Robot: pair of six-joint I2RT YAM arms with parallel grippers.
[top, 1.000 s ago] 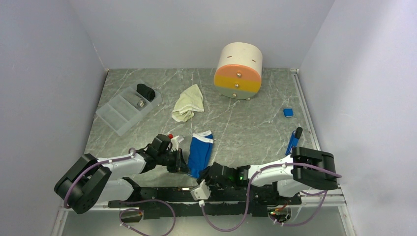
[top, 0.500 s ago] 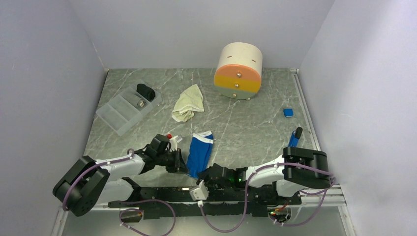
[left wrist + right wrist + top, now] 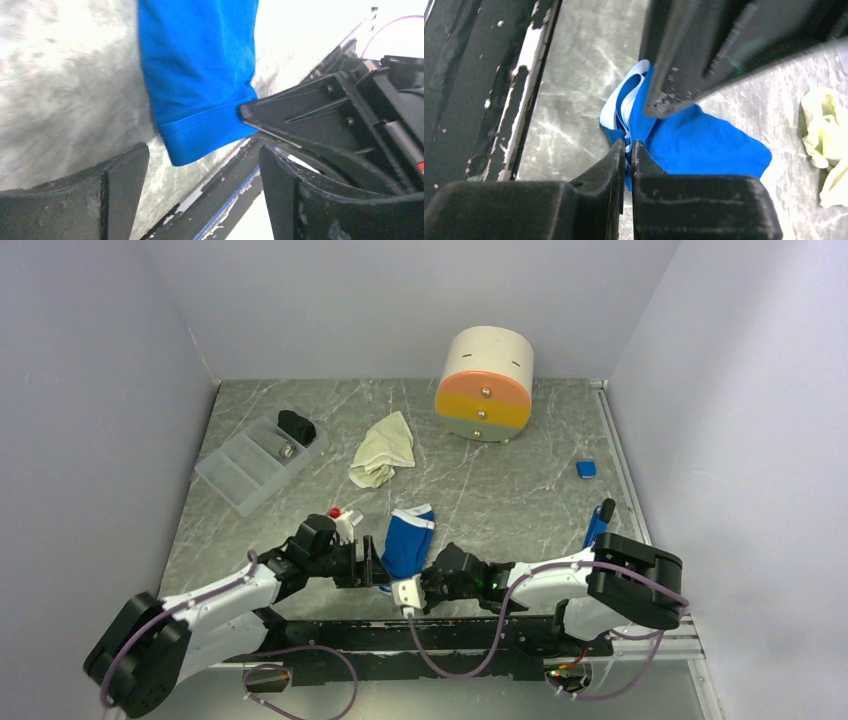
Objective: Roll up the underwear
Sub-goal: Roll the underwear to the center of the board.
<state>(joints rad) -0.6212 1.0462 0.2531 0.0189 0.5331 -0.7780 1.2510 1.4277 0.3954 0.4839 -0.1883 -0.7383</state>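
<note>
By the blue underwear (image 3: 408, 538), right end effector (image 3: 628, 146) crowds left end effector (image 3: 202, 157).

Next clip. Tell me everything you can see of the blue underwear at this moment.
The blue underwear is a small royal-blue garment of soft, thin-looking knit with white trim and a stitched hem. It lies on the grey marbled table near the front edge, between the two arms, folded into a narrow strip pointing away from them. The right hand is pinched shut on its bunched near edge. The open left hand frames the hem corner; whether it touches is unclear.
</note>
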